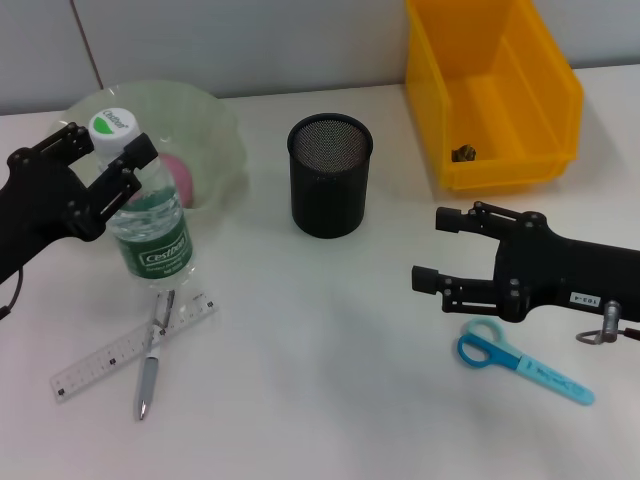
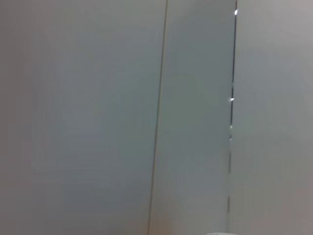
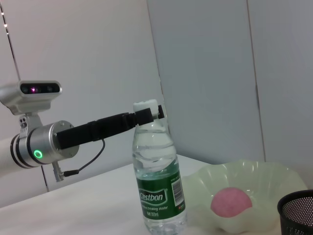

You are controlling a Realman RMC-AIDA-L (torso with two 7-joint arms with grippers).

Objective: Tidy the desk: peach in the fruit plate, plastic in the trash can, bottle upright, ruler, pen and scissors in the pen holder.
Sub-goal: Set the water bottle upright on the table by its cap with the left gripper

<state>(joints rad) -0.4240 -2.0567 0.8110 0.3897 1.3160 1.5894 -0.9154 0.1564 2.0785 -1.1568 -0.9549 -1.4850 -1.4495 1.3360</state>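
Your left gripper point(image 1: 108, 165) is closed on the neck of the bottle point(image 1: 150, 235), which is held up off the counter point(image 1: 330, 340) beside the fruit plate point(image 1: 215, 125). The peach point(image 1: 180, 178) sits in that plate. Your right gripper point(image 1: 432, 248) hangs open near the scissors point(image 1: 520, 365). The ruler point(image 1: 110, 355) and pen point(image 1: 152, 360) lie crossed in front of the bottle.

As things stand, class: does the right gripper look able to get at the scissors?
Probably yes. The right gripper hangs open just above and beside the scissors, which lie flat on the desk with nothing on or against them. The left gripper is far off at the bottle.
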